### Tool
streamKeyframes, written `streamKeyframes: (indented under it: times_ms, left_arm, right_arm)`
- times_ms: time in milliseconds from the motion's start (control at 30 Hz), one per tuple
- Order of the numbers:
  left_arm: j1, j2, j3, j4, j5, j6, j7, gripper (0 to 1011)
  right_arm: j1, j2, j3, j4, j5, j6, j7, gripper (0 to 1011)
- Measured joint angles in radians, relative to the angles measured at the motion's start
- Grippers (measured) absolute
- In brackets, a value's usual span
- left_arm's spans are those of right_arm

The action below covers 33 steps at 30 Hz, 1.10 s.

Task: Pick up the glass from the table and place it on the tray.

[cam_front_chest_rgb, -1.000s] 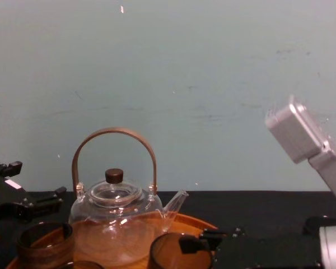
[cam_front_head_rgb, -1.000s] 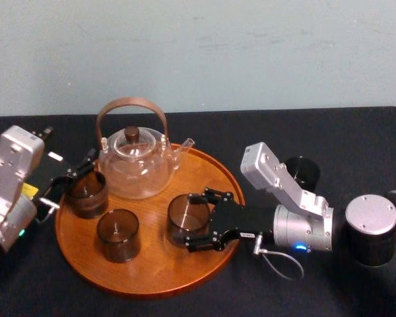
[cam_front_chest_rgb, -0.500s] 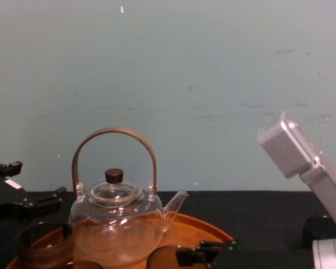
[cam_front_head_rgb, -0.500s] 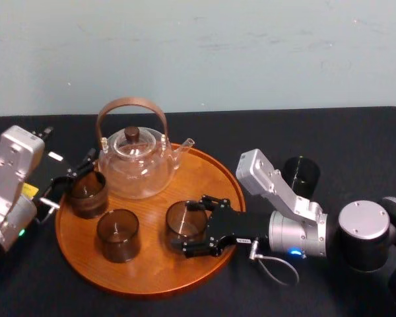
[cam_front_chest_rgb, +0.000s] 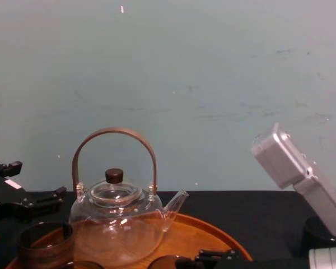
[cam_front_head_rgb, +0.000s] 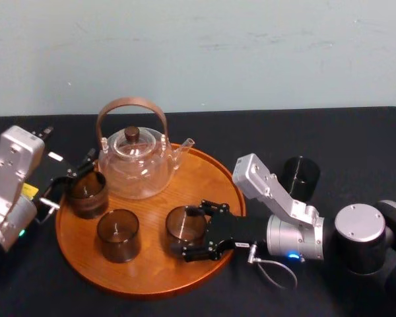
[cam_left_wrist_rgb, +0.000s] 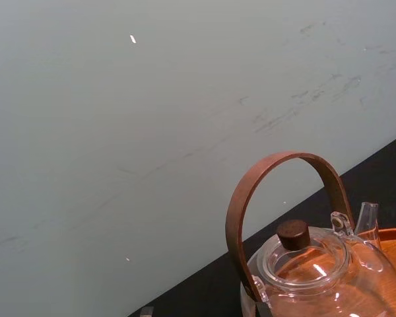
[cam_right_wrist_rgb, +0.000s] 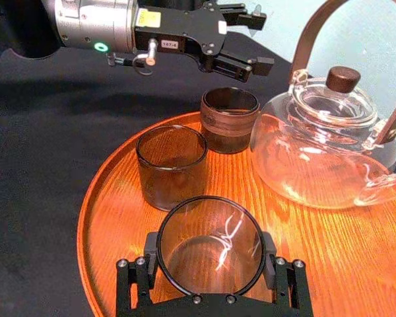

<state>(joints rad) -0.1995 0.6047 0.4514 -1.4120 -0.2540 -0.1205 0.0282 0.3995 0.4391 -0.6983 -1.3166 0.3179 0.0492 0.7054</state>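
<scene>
At 5 o'clock on the tray (cam_front_head_rgb: pixel 152 274), the right gripper (cam_front_head_rgb: pixel 187 232) clamps the glass (cam_front_head_rgb: pixel 183 221), best seated flat before release, while the open left gripper (cam_front_head_rgb: pixel 71 183) idles at 9 o'clock.

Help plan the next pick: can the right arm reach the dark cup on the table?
Probably, once freed: the dark cup stands unobstructed beside that arm, but the right gripper holds a glass.

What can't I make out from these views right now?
- Glass base, in the right hand over the tray: hidden by the hand in head view, cut off by chest view's bottom edge; touchdown unclear.
- Dark glass on the table: partly behind the right arm, head view.
- Left hand at the tray's left: contact with left glass too small to tell, head view.
</scene>
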Motion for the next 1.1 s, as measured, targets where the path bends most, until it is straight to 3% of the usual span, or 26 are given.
streamKeyframes:
  times_ms: [833,1000,1100]
  left_arm:
    - [0.0,0.0,0.0,0.0,0.0,0.0,0.0,1001]
    - [0.0,0.0,0.0,0.0,0.0,0.0,0.0,1001]
    - [0.0,0.0,0.0,0.0,0.0,0.0,0.0,1001]
  right_arm:
    - [-0.002,-0.003,-0.003,0.005,-0.016,0.008,-0.014,908]
    - [-0.002,-0.003,-0.003,0.005,-0.016,0.008,-0.013,1000]
    - [-0.002,-0.003,-0.003,0.006,-0.015,0.008,-0.013,1002]
